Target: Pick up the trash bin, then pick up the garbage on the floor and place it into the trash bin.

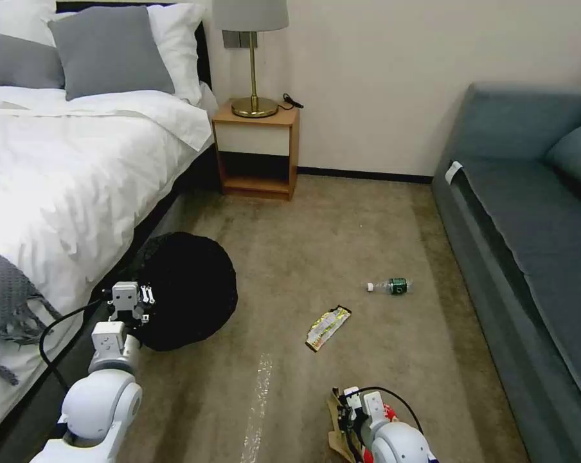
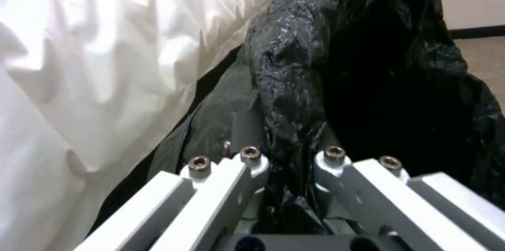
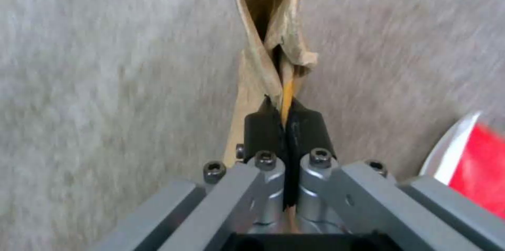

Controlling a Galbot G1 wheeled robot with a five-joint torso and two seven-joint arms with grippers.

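Note:
The trash bin (image 1: 191, 289), wrapped in its glossy black bag (image 2: 315, 45), is beside the bed on the left of the floor (image 1: 342, 238). My left gripper (image 1: 143, 297) (image 2: 287, 140) is shut on the bin's bagged rim at its near left side. At the bottom of the head view, my right gripper (image 1: 344, 411) (image 3: 284, 111) is shut on a crumpled brown paper bag (image 1: 335, 424) (image 3: 266, 45) just above the carpet. A red-and-white packet (image 1: 388, 411) (image 3: 473, 156) lies right beside it. Farther out lie a yellow-black wrapper (image 1: 328, 326) and a small clear bottle (image 1: 390, 286).
A bed with white covers (image 1: 65, 173) runs along the left, pressing close to the bin. A wooden nightstand (image 1: 258, 151) with a lamp stands at the far wall. A blue-grey sofa (image 1: 535, 244) lines the right side. Open carpet lies between them.

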